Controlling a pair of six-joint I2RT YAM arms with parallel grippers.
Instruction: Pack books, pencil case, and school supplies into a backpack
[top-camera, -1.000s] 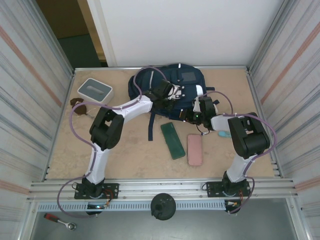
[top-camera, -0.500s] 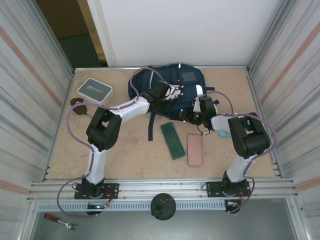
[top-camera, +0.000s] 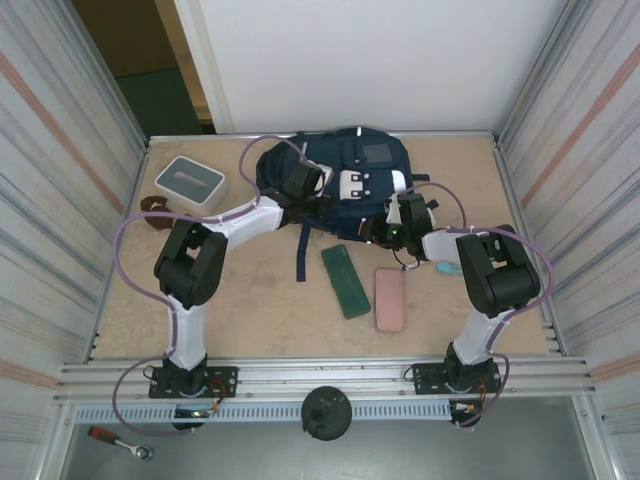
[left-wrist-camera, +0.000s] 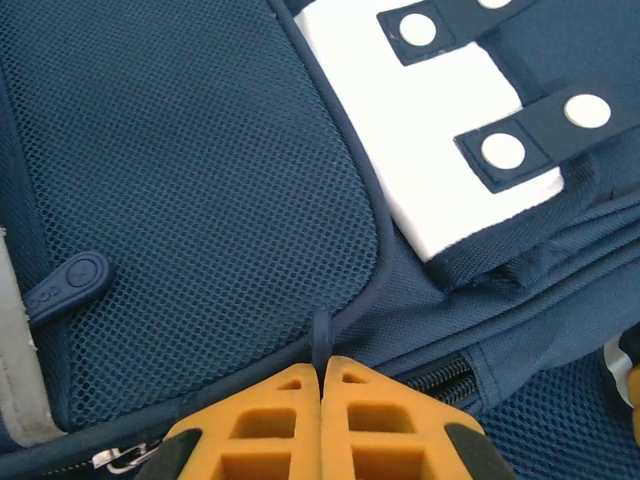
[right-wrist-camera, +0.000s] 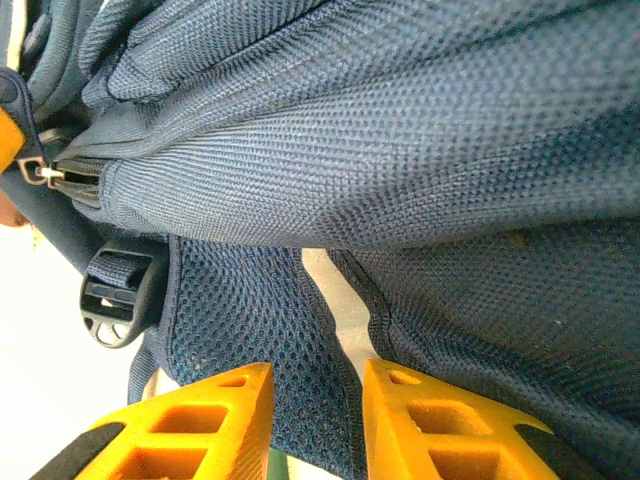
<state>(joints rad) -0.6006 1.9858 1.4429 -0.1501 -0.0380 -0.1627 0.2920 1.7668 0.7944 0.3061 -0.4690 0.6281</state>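
The backpack (top-camera: 345, 172) lies flat at the far middle of the table (top-camera: 250, 300), its top towards the left. It is soft cloth and mesh with no frame to be seen, so I judge it will sag and fold wherever it is lifted, and one arm alone would likely drag it rather than open it. The best holds are the firm parts: piped seams, straps, zip pulls. Broad mesh panels would just bunch up.

Nearer the arms, close to the bag, lie a green case (top-camera: 345, 281) and a pink case (top-camera: 390, 298), side by side.

The right gripper (right-wrist-camera: 318, 375) is at the bag's near right edge. Its jaws stand partly open with a fold of mesh and a strip of white trim between them; whether the pads actually press the cloth I cannot tell.

The left gripper (left-wrist-camera: 322, 365) sits on the bag's left half. Its jaws are closed flat together, pinching a zip pull at the edge of the mesh pocket, just above a zip line
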